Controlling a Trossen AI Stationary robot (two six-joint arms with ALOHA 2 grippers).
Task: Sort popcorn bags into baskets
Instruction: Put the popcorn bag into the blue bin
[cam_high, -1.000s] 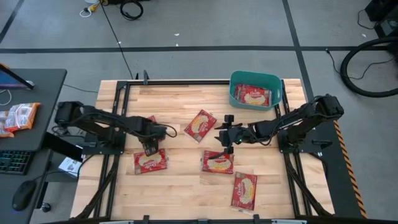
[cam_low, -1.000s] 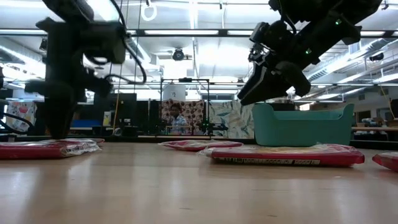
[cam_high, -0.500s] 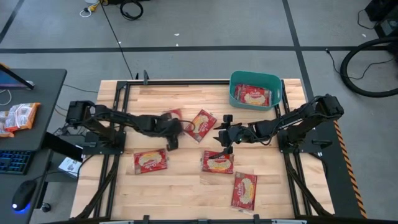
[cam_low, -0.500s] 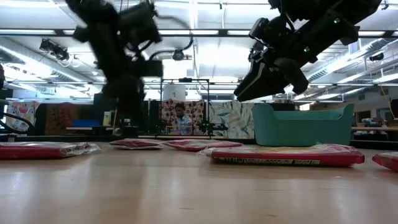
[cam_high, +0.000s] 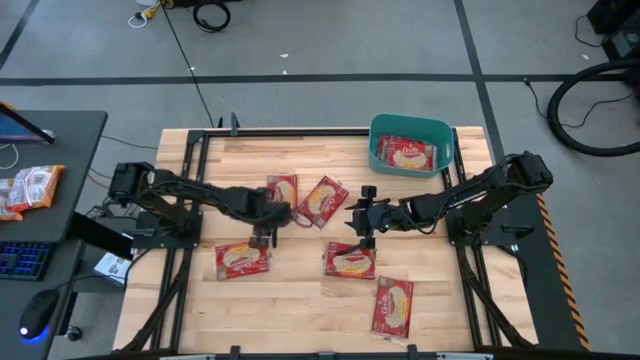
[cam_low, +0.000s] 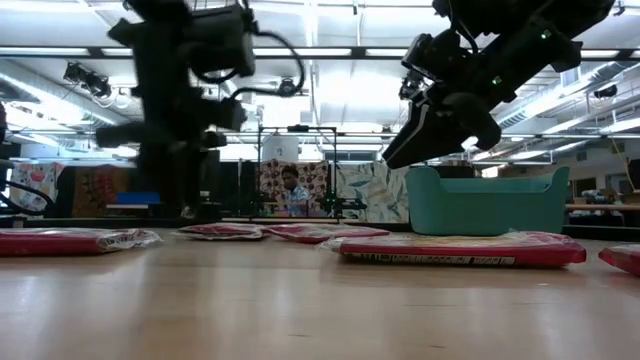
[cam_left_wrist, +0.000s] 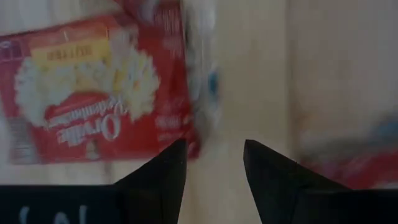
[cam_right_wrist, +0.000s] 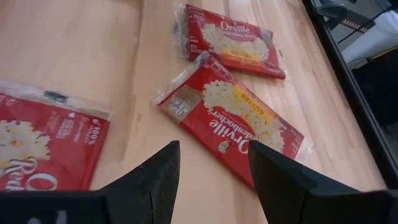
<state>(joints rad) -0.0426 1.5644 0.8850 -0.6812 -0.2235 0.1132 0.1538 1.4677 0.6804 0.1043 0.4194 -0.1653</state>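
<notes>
Currently: bin (cam_high: 411, 130) holds at least two bags; five lie loose nearby, unsorted. L gripper (cam_high: 264, 232) and R gripper (cam_high: 362, 231) hover w/ jaws spread, empty, prob. lining up picks.

We see a robotics lab: long ceiling strip lights (cam_low: 300, 52), grey concrete floor (cam_high: 320, 50), black cables (cam_high: 210, 15), desk keyboard (cam_high: 22, 260).

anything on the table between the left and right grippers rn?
Yes: in the high view two popcorn bags lie between the left gripper and the right gripper; otherwise bare wood.
</notes>
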